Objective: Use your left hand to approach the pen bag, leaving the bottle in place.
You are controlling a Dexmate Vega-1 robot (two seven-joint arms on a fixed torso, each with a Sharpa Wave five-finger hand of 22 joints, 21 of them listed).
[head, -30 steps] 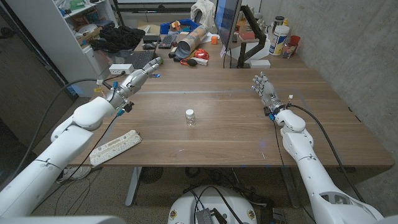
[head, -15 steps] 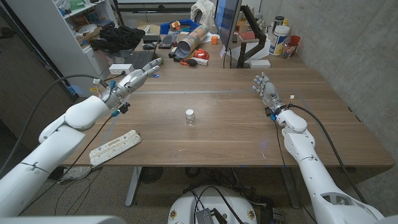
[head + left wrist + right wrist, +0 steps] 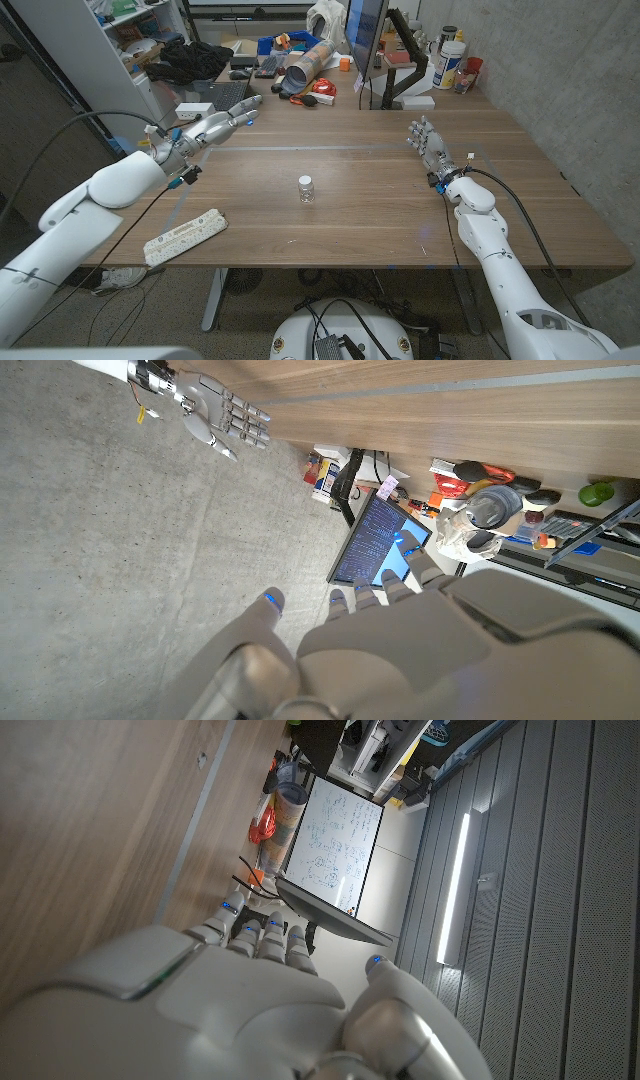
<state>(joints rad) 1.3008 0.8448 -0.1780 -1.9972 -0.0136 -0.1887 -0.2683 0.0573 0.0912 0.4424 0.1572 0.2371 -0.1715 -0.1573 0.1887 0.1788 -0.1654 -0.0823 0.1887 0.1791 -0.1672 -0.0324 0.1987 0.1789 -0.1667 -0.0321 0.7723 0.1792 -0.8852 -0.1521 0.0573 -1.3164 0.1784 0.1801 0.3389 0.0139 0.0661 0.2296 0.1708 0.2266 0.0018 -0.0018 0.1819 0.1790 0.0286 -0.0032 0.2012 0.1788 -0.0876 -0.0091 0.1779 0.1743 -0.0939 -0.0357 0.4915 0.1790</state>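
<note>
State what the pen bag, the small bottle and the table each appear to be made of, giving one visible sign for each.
Pen bag: probably soft fabric, pale with a small printed pattern; it lies limp and flat.
Bottle: clear glass or plastic, since the table shows through it; white cap.
Table: wood or wood-look laminate, matte, with visible grain.
</note>
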